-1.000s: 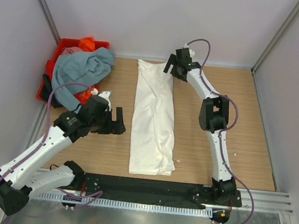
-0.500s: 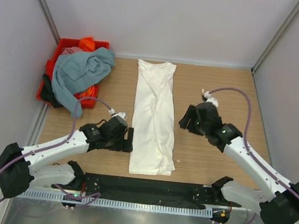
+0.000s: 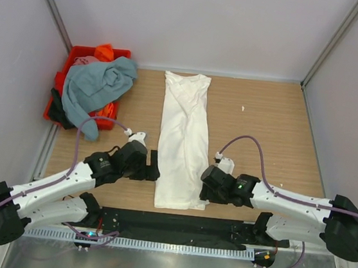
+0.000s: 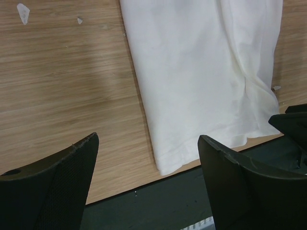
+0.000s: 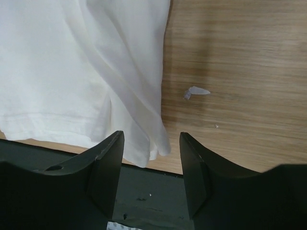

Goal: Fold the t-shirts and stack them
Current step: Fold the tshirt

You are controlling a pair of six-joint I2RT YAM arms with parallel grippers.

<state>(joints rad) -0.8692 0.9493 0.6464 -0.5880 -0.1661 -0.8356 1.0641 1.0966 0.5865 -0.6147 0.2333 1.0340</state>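
A white t-shirt (image 3: 183, 141), folded into a long narrow strip, lies flat down the middle of the table. My left gripper (image 3: 153, 167) is low at its near left edge. In the left wrist view the left gripper (image 4: 148, 143) is open wide over the white t-shirt's near left corner (image 4: 165, 165). My right gripper (image 3: 203, 190) is at the near right corner. In the right wrist view the right gripper (image 5: 151, 136) stands open over the white t-shirt's hem corner (image 5: 153, 143), with the cloth not pinched. A grey-blue t-shirt (image 3: 97, 83) drapes over the red crate.
The red crate (image 3: 78, 51) at the far left also holds orange (image 3: 104, 52), pink (image 3: 84, 62) and dark (image 3: 55, 110) cloth. A black strip (image 3: 175, 223) runs along the near table edge. A small white scrap (image 3: 243, 108) lies on the wood at the right. Walls close in on both sides.
My right arm swung from the shirt's far end down to its near right corner, and its jaws narrowed. My left arm moved nearer and right, to the shirt's near left edge.
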